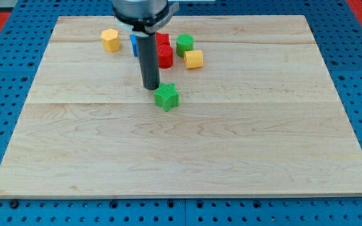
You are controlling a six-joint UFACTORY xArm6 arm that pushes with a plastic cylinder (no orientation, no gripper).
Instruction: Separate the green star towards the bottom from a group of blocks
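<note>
The green star (166,97) lies on the wooden board (187,157), a little above the board's middle, apart from the other blocks. My tip (151,86) is just to the upper left of the star, close to it or touching it. Toward the view's top is the group: a red block (164,56), a second red block (163,39) behind it, a blue block (134,44) mostly hidden by the rod, a green cylinder (185,44) and a yellow block (193,59).
A yellow hexagon block (110,40) sits alone at the view's top left. The board lies on a blue perforated table (5,75). The arm's dark body (143,12) hangs over the top centre.
</note>
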